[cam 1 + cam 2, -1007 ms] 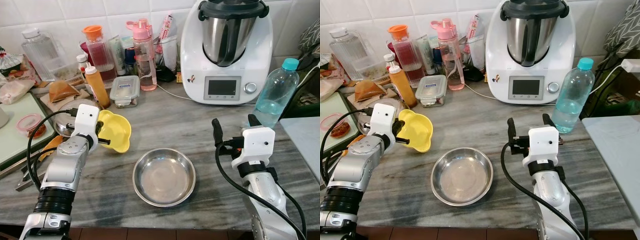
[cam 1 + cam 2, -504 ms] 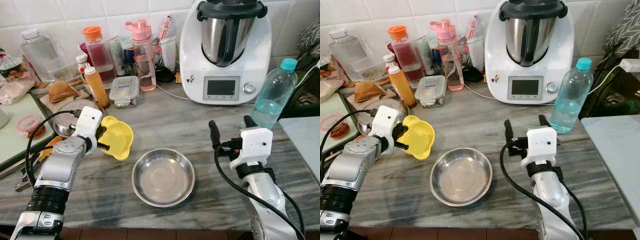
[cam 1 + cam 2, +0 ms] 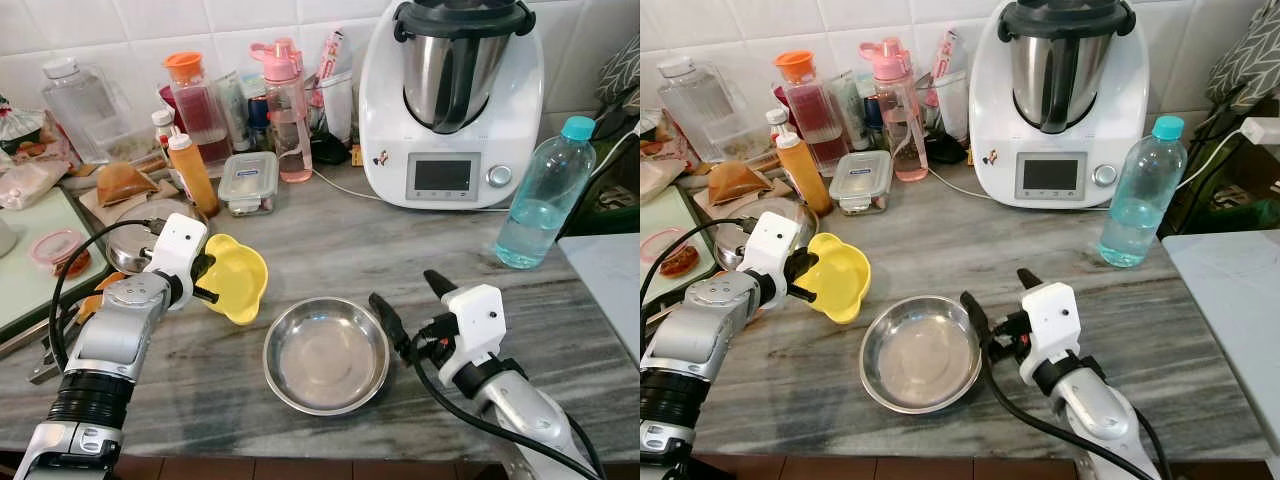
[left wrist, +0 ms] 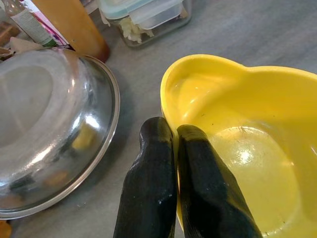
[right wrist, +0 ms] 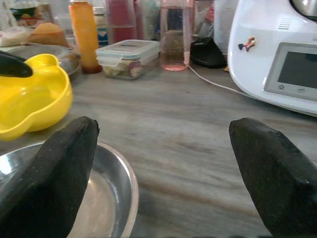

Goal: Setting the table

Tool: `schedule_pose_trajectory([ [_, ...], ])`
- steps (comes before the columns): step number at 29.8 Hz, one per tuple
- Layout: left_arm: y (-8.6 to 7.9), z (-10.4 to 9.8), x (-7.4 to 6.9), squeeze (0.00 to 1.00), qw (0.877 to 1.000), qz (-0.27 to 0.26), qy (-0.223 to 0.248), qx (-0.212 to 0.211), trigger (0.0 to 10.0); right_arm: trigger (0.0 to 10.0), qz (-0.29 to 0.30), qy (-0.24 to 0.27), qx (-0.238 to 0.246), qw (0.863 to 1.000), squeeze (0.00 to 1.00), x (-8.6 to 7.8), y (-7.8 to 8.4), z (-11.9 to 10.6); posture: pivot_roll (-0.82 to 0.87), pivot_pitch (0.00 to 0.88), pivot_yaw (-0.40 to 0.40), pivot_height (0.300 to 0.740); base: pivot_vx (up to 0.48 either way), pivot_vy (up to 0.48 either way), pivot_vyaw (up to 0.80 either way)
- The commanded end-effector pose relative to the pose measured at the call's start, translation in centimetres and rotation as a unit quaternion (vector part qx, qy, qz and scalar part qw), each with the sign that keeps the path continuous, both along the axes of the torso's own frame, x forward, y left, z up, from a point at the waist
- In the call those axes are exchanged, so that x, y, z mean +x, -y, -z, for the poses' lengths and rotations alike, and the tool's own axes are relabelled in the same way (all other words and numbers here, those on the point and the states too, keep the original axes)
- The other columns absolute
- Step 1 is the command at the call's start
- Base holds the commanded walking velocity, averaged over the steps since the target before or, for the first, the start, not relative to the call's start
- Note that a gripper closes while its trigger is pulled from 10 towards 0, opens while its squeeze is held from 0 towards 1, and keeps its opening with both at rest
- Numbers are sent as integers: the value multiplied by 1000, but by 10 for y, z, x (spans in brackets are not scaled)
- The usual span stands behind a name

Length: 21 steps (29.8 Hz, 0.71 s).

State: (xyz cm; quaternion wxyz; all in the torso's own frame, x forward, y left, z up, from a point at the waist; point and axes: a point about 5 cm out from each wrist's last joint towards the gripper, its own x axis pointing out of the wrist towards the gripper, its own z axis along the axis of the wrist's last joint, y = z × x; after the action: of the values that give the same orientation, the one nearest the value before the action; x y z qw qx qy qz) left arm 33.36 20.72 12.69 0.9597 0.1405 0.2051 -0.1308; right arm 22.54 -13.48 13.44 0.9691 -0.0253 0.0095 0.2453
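My left gripper (image 3: 207, 279) is shut on the rim of a yellow bowl (image 3: 237, 277), holding it tilted just above the grey marble counter (image 3: 300, 240). In the left wrist view both black fingers (image 4: 158, 163) pinch that rim, with the yellow bowl (image 4: 247, 148) beyond them. An empty steel bowl (image 3: 326, 355) rests on the counter, front and centre. My right gripper (image 3: 411, 298) is open, low over the counter at the steel bowl's right rim. The right wrist view looks between its fingers mostly at bare counter, with the steel bowl (image 5: 106, 198) and the yellow bowl (image 5: 29, 99) at the left.
A white food processor (image 3: 450, 100) and a blue-capped water bottle (image 3: 545, 195) stand at the back right. Bottles, an orange sauce bottle (image 3: 193, 172) and a glass container (image 3: 248, 182) crowd the back left. An upturned steel dish (image 4: 49, 129) lies by the left gripper.
My right arm has swung left and down, from beside the water bottle to the steel bowl's right rim. The left gripper with the yellow bowl has barely shifted.
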Motion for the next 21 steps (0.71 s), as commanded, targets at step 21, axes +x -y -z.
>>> schedule_pose_trajectory([
  [21, 11, 14, -13, 0, 993, 86, -67, 39, 10000, 10000, -129, -91, -1, 987, 0, -24, -4, 6, -65, 0, 111, 740, 0, 0, 0],
])
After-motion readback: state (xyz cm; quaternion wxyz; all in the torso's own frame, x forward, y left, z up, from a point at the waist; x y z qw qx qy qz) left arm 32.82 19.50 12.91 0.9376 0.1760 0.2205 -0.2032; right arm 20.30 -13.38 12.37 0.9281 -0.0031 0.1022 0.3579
